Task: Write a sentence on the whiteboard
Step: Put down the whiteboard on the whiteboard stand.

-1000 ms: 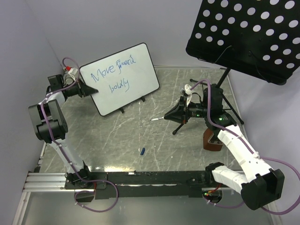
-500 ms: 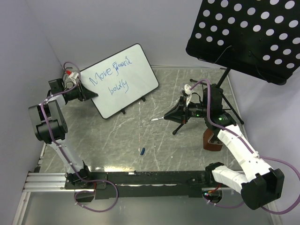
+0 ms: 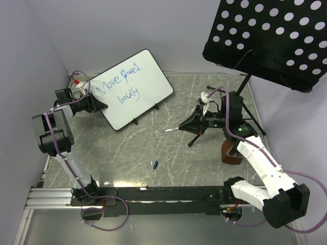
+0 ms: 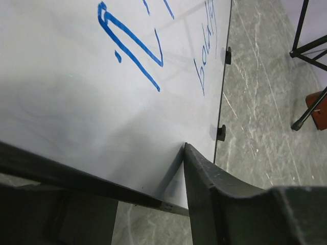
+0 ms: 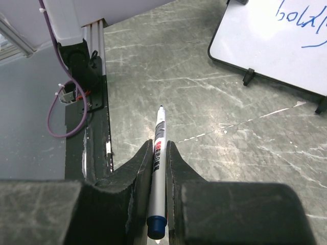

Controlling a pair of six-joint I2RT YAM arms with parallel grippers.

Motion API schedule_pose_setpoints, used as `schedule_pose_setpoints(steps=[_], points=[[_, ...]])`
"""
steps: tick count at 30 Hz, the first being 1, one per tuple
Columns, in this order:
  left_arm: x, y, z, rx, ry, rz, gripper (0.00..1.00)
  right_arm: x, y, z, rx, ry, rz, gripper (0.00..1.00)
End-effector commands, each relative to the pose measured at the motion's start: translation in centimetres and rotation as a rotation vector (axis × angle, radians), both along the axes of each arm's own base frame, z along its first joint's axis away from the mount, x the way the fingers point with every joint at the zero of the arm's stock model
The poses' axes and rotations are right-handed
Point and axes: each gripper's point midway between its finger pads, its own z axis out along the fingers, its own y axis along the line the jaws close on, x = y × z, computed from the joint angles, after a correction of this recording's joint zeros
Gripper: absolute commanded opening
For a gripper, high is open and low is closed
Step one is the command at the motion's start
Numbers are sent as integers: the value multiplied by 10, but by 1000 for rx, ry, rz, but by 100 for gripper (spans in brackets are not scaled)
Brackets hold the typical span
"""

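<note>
Since the sentence [image 3: 122, 76] already runs in blue across the whiteboard [image 3: 148, 97], which stands tilted on the desk [image 3: 153, 148], the left hand [image 3: 101, 104] straddling its left edge (pinching or loose, I cannot tell) should part squarely and back straight off, clear of the ink. The right hand [image 5: 159, 144], well right of the whiteboard, is clamped on the marker [image 5: 158, 173].

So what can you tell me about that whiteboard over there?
The whiteboard is a flat white rectangle with a thin black rim and rounded corners. Blue handwriting runs across it in two lines. It stands tilted back on small black feet on the grey marbled table, far left. The left tool is at its near left corner; whether it grips is unclear.
</note>
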Motion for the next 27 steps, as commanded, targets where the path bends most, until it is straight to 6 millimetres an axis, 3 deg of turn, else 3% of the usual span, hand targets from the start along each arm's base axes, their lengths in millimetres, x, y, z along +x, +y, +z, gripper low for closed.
schedule_pose_setpoints(steps=[1, 13, 15, 16, 26, 27], points=[[6, 2, 18, 75, -116, 3, 55, -6, 3, 7, 18, -45, 35, 0], [3, -3, 61, 47, -215, -11, 81, -6, 3, 8, 18, -48, 37, 0], [2, -4, 65, 47, -222, -10, 87, -6, 2, 9, 19, -51, 36, 0], [1, -3, 68, 51, -227, -4, 98, -7, 3, 10, 21, -53, 38, 0], [-8, 25, 49, 79, -109, 193, 99, -11, 1, 14, 30, -64, 40, 0], [-9, 32, 59, 74, -133, 228, 99, -11, 2, 15, 31, -67, 43, 0]])
